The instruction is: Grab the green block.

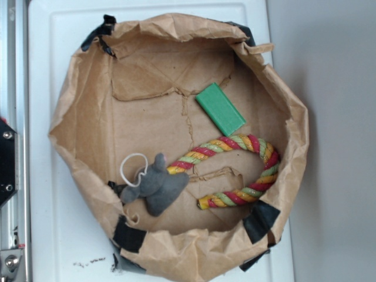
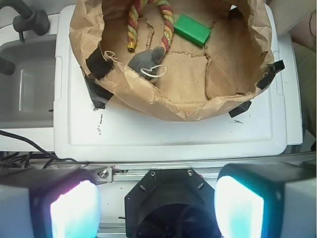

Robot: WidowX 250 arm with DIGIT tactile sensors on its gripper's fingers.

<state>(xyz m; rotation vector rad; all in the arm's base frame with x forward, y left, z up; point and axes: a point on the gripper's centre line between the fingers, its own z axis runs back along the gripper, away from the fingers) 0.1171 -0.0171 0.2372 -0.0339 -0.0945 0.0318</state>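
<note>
Awaiting pickup: flat bright-green rectangular block [image 2: 193,29], untouched, far ahead of the gripper [image 2: 157,203] in the crumpled brown paper basin [image 2: 163,106]; pads spread wide, nothing held, approach and grasp outstanding.

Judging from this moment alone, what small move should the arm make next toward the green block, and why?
Probably travel forward over the paper bin's near rim until above the green block. The gripper sits open and empty outside the bin, and the block lies flat on the floor, apart from the rope and plush mouse.
</note>
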